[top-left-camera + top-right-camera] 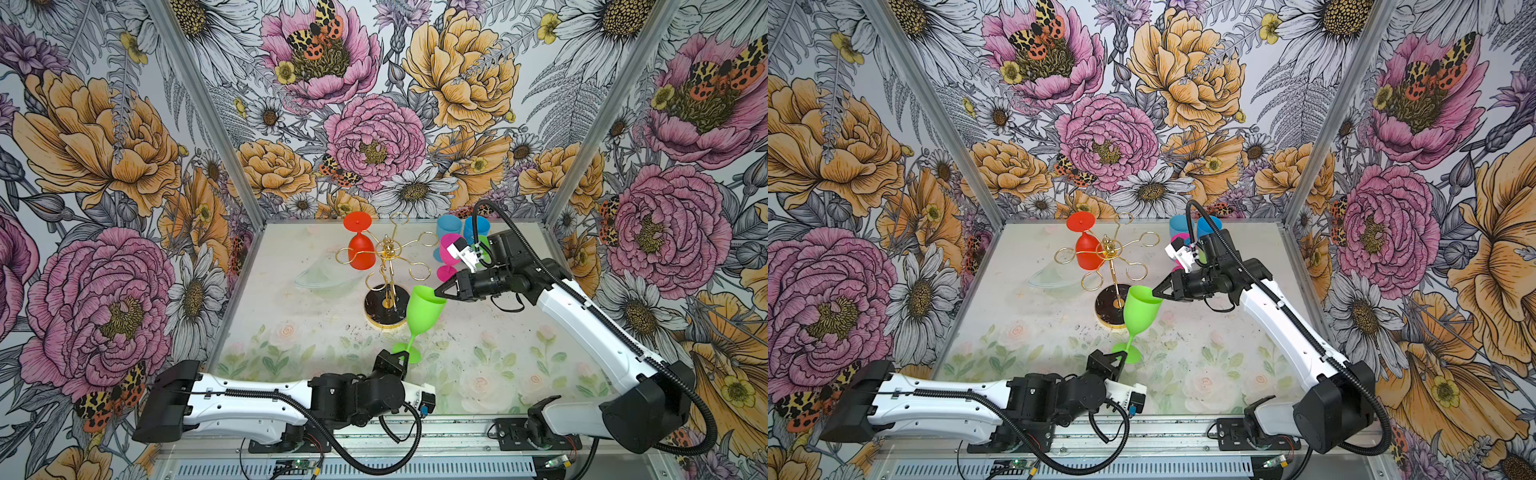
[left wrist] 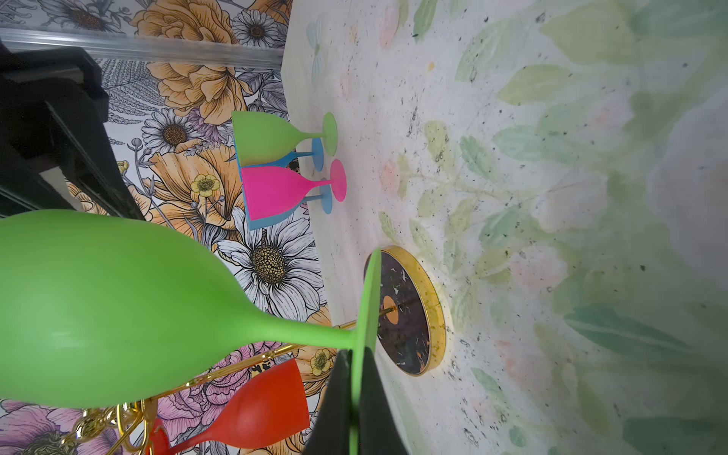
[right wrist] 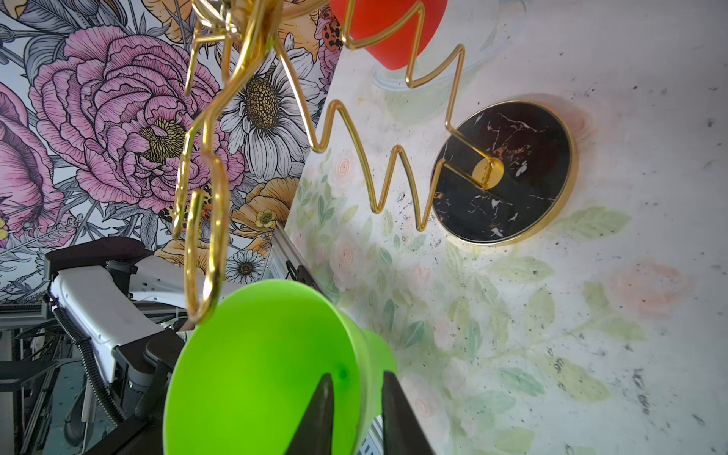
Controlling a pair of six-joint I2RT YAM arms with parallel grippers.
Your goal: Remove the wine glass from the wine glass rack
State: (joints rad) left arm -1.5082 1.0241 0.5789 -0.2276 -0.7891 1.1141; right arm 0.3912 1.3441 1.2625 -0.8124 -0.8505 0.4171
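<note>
- Left wrist view: we find the left gripper [image 2: 356,352] pinching the foot of the green wine glass [image 2: 118,307]. The glass is carried tilted, hung on no loop, just beside the base of the wine glass rack [image 1: 386,309].
- We see the right gripper [image 3: 357,374] straddling the rim; it does not bite yet.
- Step judged: handover. The next move needs a firm rim grip before the foot is released.
- Green bowl empty; a red glass [image 1: 360,251] hangs on the rack.

- The left arm [image 1: 249,411] and right arm [image 1: 582,328] have white shells and black joints.
- A thick black ribbed cable [image 1: 253,392] runs along each one.
</note>
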